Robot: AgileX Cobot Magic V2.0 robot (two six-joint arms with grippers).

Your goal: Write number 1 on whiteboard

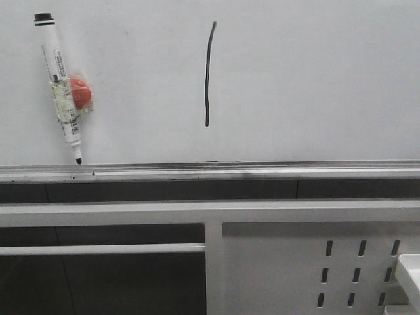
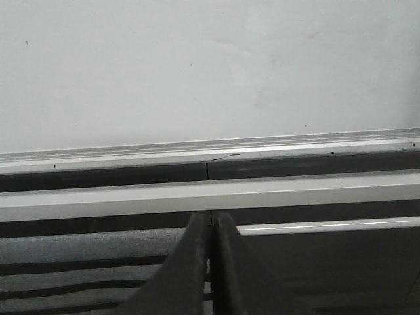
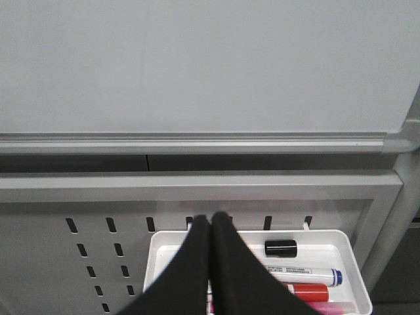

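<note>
The number 1 (image 1: 209,72) stands as a thin, slightly wavy black stroke on the whiteboard (image 1: 315,79), a little left of the middle of the front view and ending above the silver ledge (image 1: 262,172) at the board's lower edge. Well to its left, a marker pen (image 1: 61,85) sits against the board, tilted, black cap up and tip down just above the ledge, with a red round piece (image 1: 81,92) taped to its barrel. Below the ledge runs a white frame, with a perforated white panel (image 1: 275,269) at the lower right.

Neither arm shows in the front view. In the left wrist view, the left hand (image 2: 210,226) has its two dark fingers pressed together with nothing between them, pointing toward the ledge and bare board. In the right wrist view, the right hand (image 3: 210,226) is likewise closed and empty, hanging over a white tray (image 3: 341,246) hooked on the perforated panel; the tray holds a loose black cap (image 3: 281,248), a blue-capped marker (image 3: 312,274) and a red marker (image 3: 307,290).
</note>
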